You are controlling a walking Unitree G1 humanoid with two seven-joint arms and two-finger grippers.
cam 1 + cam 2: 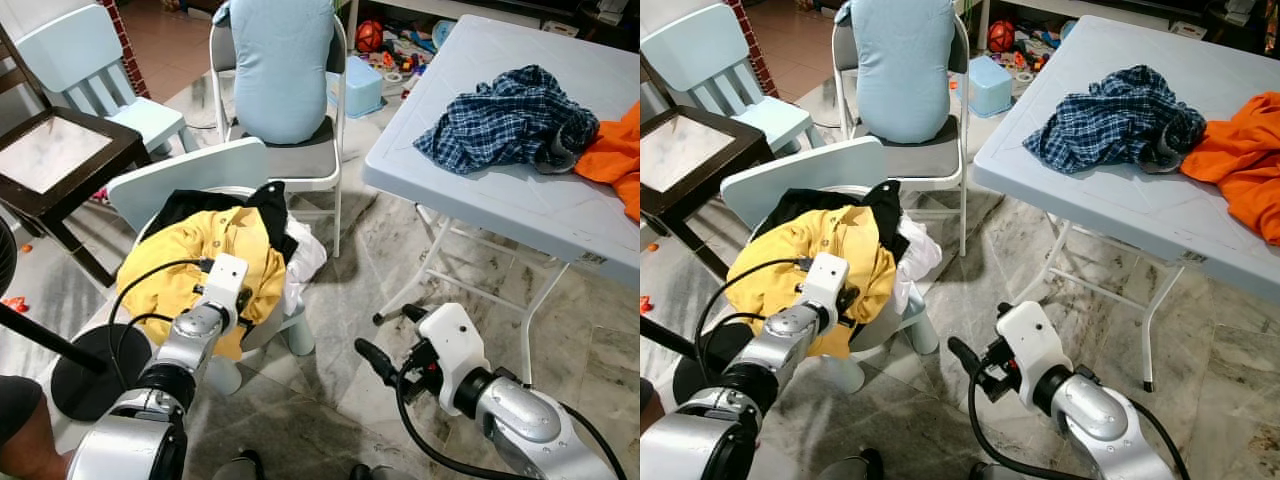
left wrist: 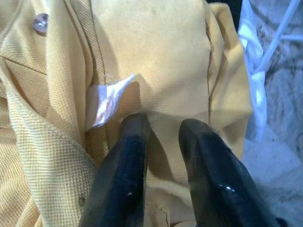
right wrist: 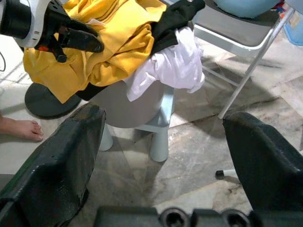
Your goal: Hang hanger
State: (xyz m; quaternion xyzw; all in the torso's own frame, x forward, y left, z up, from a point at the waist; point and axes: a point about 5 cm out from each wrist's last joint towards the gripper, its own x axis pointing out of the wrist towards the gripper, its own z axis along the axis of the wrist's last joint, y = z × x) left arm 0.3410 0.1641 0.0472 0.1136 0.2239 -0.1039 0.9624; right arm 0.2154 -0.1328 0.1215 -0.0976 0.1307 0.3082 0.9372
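Observation:
A yellow shirt lies heaped on a small pale-blue chair, with a black garment and a white garment beside it. My left gripper hovers just over the yellow shirt, its fingers nearly together with nothing between them. From the right wrist it appears at the shirt's upper edge. My right gripper hovers low over the floor to the right of the chair. It is open wide and holds nothing.
A folding table on my right carries a plaid shirt and an orange garment. Behind the small chair stands a folding chair with a blue cushion. A dark wooden table, a round black stand base and a person's foot are on the left.

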